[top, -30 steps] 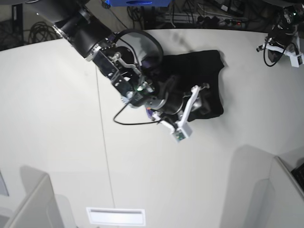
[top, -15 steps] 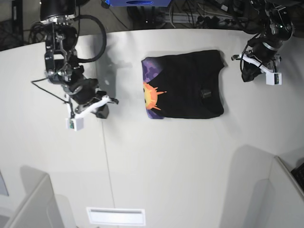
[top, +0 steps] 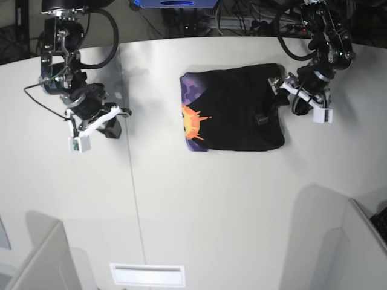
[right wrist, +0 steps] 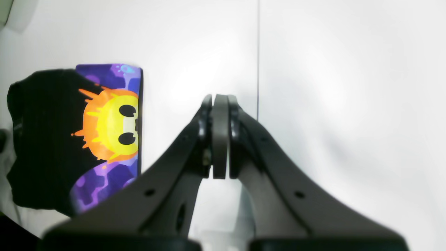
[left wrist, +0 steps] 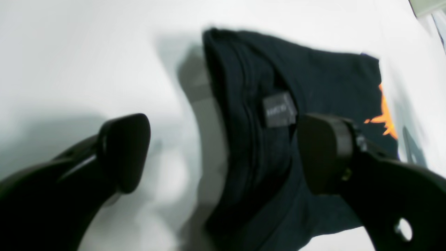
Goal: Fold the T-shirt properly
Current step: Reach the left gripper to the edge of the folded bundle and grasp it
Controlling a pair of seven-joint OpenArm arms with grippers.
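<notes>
A black T-shirt [top: 239,109] lies folded into a rough rectangle on a white table [top: 199,205]. Its folded edge farthest from the left gripper shows a strip of print: an orange-yellow sun [right wrist: 109,127] with two dark eyes, set against a purple pattern.

The left gripper [top: 288,99] hangs just beside the shirt's plain black edge, with nothing between its jaws, which stand wide apart. In the left wrist view, one black fingertip [left wrist: 125,150] sits over bare table to the side of the shirt, and the other is over the black cloth. The shirt's thick stacked edge runs between them. A small grey label [left wrist: 278,109] lies on the cloth, close to the fingertip on the shirt side. Past that fingertip, a sliver of the orange print shows at the shirt's far edge. The fingertip over bare table does not touch the cloth, but this view is blurred, so whether the one on the shirt side touches it cannot be told.

The right gripper [top: 112,124] is well apart from the shirt, over bare table. Its jaws are pressed together and empty. From its wrist view, the printed edge of the shirt lies ahead and off to the left of the closed fingertips [right wrist: 219,115], and a thin dark seam [right wrist: 258,59] in the table runs straight ahead, just to their right.
</notes>
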